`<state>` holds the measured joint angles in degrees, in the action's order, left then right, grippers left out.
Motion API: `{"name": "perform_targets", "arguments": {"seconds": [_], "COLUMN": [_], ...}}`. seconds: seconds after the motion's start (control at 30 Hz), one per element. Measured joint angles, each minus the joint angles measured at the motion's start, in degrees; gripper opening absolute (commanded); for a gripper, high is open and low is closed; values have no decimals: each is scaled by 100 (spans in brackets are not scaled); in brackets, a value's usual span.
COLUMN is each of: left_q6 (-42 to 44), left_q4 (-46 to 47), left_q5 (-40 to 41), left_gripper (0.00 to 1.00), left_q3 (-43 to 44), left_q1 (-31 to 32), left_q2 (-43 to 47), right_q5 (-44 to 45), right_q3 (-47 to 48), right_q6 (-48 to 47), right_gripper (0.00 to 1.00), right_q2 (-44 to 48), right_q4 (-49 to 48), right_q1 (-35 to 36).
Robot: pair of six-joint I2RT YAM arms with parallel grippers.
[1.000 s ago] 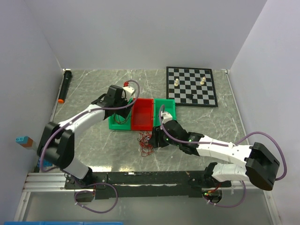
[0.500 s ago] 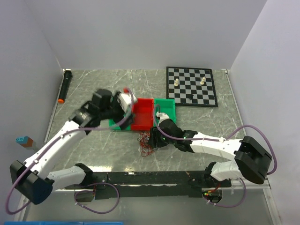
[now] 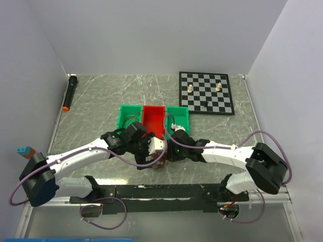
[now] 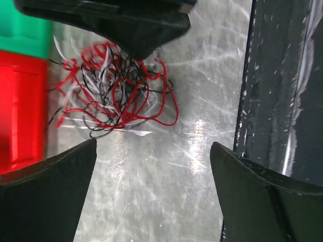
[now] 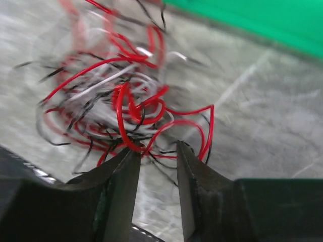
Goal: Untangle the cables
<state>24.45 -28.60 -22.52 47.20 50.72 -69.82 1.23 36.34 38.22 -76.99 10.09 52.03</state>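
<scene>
Cables (image 4: pixel 113 91): one red, white and black tangle, lay on the tabletop (image 3: pixel 96 108) just nearside of the red bin (image 3: pixel 154 120). Left end effector (image 4: pixel 153 151): stood wide open, tangle just beyond its fingertips. Right end effector (image 5: pixel 157 150): fingers nearly together, strands at their tips; grip could not be told.

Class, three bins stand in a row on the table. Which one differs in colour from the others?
The middle bin: it is red, while the left bin and the right bin flanking it are green.
</scene>
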Motion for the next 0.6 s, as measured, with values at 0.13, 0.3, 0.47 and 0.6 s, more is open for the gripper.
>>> {"name": "perform_targets", "arguments": {"seconds": [0.13,0.3,0.47,0.6], "left_q6": [190,409,269,-31], "left_q4": [343,809,1043,1300], "left_q5": [127,321,315,170], "left_gripper": [95,94,91,85], "left_q3": [-358,-658,-671,-697], "left_q1": [195,326,334,332], "left_q2": [-114,-264,-420,-459], "right_q5": [-81,-94,-131,-179], "right_q3": [0,4,4,0], "right_q6": [79,140,240,291], "right_gripper": [35,27,27,27], "right_q2": [-278,-313,-337,-330], "right_q4": [181,243,310,321], "right_q1": [-28,-79,-96,-103]}}
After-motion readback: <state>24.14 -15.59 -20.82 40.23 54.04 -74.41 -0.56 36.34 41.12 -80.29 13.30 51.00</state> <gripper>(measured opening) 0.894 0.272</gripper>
